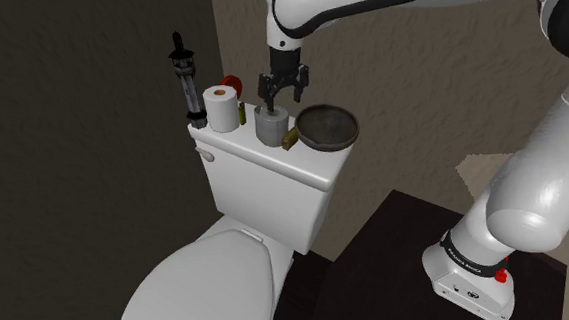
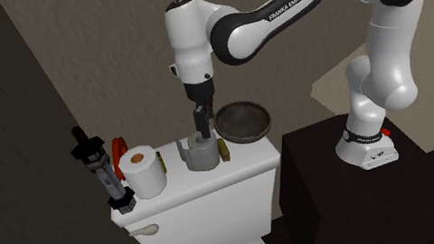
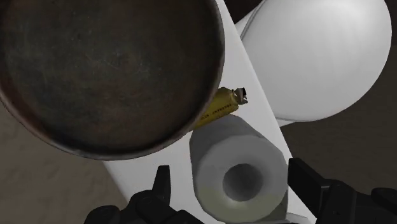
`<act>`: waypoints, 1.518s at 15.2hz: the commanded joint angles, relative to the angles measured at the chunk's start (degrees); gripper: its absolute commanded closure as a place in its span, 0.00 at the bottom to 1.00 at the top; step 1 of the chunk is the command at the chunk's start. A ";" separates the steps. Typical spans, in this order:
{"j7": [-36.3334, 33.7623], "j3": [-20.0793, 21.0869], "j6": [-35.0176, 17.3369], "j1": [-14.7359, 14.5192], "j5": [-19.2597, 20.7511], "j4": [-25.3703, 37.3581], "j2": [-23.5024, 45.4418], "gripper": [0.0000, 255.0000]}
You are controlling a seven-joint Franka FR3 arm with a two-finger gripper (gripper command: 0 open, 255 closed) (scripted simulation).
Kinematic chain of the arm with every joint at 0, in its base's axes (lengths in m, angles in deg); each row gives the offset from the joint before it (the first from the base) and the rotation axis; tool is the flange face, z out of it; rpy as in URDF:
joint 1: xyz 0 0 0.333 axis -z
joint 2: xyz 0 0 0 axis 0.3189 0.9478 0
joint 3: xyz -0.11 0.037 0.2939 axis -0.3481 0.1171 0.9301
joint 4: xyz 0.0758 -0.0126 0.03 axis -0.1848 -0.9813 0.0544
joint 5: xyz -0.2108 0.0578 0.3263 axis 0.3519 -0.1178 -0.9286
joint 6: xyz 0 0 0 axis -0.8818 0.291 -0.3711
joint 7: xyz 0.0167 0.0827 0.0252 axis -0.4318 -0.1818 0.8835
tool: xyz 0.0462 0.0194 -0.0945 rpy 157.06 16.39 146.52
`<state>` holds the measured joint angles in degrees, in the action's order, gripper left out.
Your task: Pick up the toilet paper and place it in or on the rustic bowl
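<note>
- Your end effector [image 1: 275, 104] points straight down over the toilet tank lid [image 1: 240, 146], with its fingers spread.
- The grey toilet paper roll [image 1: 271, 125] stands upright on the lid, between those fingers. In the wrist view one finger sits on either side of it, with a sliver of gap on each side, so the roll is not pinched.
- The rustic bowl [image 1: 328, 128], dark and round, rests on the same lid just beside the roll, toward the shoulder view's right.
- A small yellow tube [image 3: 219, 108] lies on the lid between the roll and the bowl, tucked against the bowl's rim.
- A second, white roll [image 1: 222, 109] stands upright near the lid's other end.
</note>
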<state>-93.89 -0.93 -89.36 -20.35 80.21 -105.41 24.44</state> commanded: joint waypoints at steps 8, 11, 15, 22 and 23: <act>-3.70 0.48 2.45 -2.09 3.16 19.76 17.61 0.00; -3.74 0.45 0.23 -2.09 3.19 17.77 17.84 0.00; -3.79 0.43 -2.34 -2.09 3.26 15.59 18.24 0.00; -3.79 0.42 -2.33 -2.09 3.27 15.61 18.25 0.00; -3.79 0.42 -2.33 -2.09 3.27 15.61 18.25 1.00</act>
<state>-97.68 -0.51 -91.70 -22.43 83.49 -89.79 42.69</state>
